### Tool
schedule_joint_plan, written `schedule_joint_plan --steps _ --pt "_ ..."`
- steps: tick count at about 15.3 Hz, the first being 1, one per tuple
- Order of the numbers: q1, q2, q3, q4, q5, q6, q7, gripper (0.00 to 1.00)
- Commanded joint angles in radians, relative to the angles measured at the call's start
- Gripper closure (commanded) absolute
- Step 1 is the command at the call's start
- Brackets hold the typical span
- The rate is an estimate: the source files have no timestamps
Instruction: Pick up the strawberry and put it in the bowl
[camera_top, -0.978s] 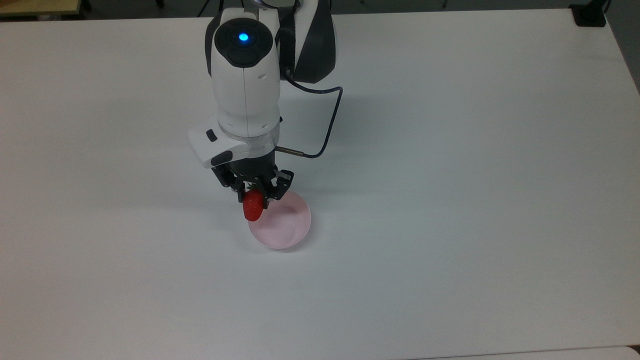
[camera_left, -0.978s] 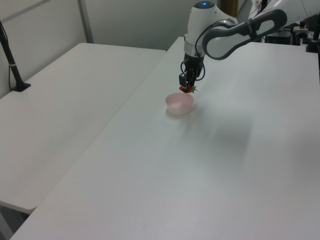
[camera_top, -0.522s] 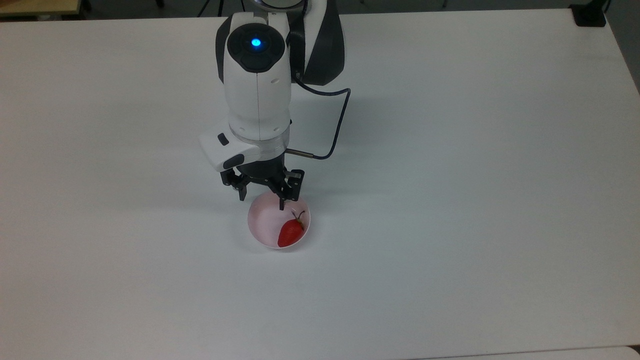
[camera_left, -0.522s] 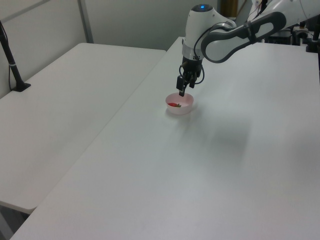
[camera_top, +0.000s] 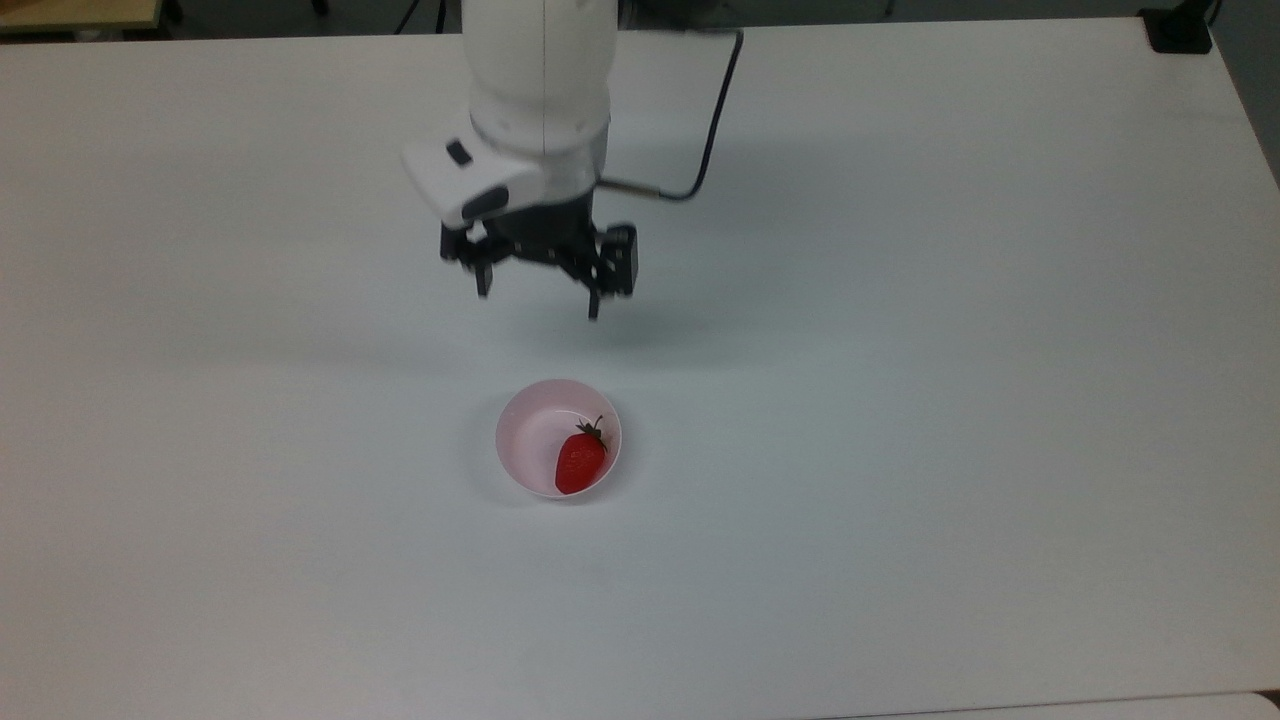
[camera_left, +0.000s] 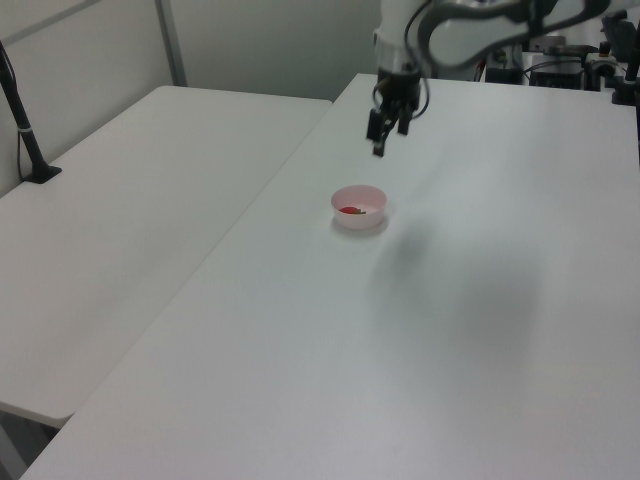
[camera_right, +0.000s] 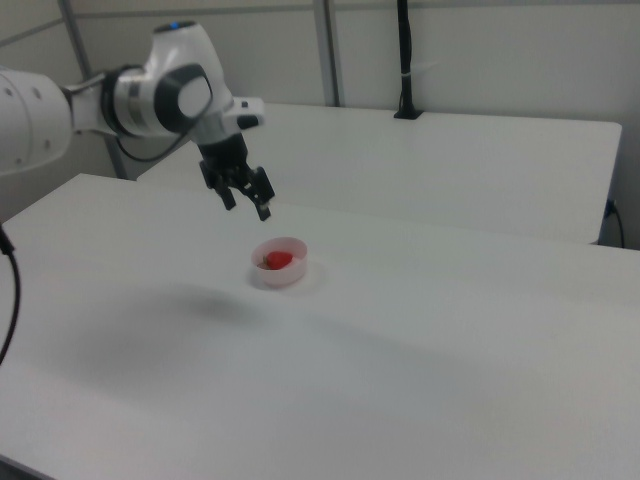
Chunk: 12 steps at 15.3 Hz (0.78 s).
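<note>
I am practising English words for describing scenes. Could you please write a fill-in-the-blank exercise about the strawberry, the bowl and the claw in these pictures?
1. The strawberry lies inside the pale ____ bowl.
2. The claw is ____, with nothing between its fingers.
3. In the top view, the strawberry rests toward the ____ side of the bowl.
4. The bowl stands on a ____ table.

Missing words: pink; open; right; white
</note>
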Motion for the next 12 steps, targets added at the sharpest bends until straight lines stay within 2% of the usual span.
schedule_joint_plan --steps 1,5,7,10,12 --pt "0.01 -0.148 -0.015 -0.042 0.0 -0.198 -0.121 0.0" --pt "0.005 -0.264 -0.033 -0.104 0.013 -0.252 -0.134 0.0" --pt "-0.004 -0.27 -0.032 -0.101 0.016 -0.289 -0.132 0.0" --pt "-0.061 -0.284 -0.02 -0.101 0.081 -0.294 -0.135 0.0" --pt "-0.065 -0.296 -0.02 -0.101 0.098 -0.295 -0.135 0.0"
